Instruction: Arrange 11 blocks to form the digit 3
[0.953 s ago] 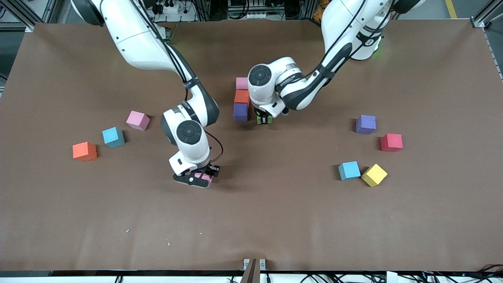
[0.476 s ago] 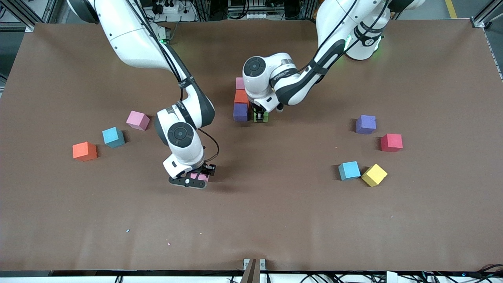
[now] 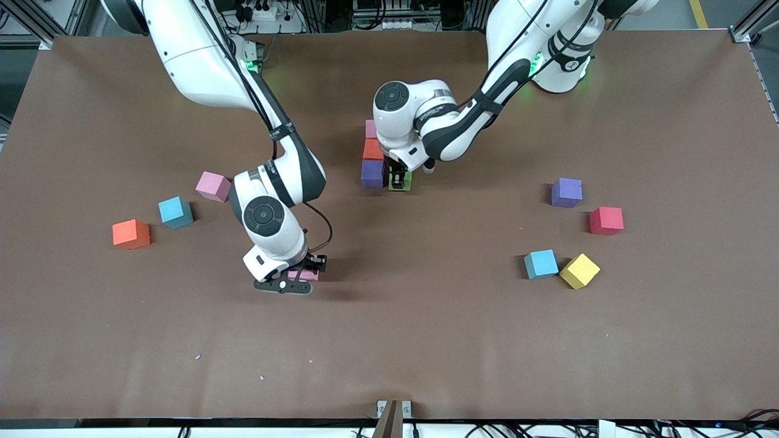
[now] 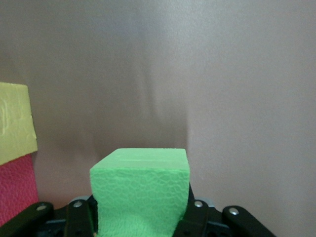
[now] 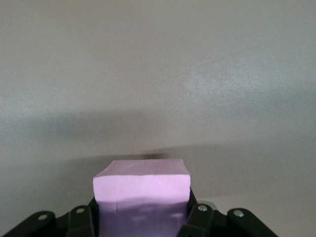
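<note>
My left gripper (image 3: 398,180) is shut on a green block (image 4: 140,190), held low right beside the purple block (image 3: 372,173) at the near end of a short column. Orange (image 3: 373,149) and pink (image 3: 371,129) blocks complete that column. The left wrist view also shows a yellow block (image 4: 15,128) and a red one (image 4: 17,185) close by. My right gripper (image 3: 297,277) is shut on a pink block (image 5: 141,190) just above the table, nearer the front camera than the column.
Toward the right arm's end lie loose pink (image 3: 213,186), blue (image 3: 175,212) and orange (image 3: 131,234) blocks. Toward the left arm's end lie purple (image 3: 566,192), red (image 3: 606,220), blue (image 3: 541,264) and yellow (image 3: 579,271) blocks.
The left gripper has carried the green block closer to the purple block. The right gripper has shifted a little toward the right arm's end with its pink block.
</note>
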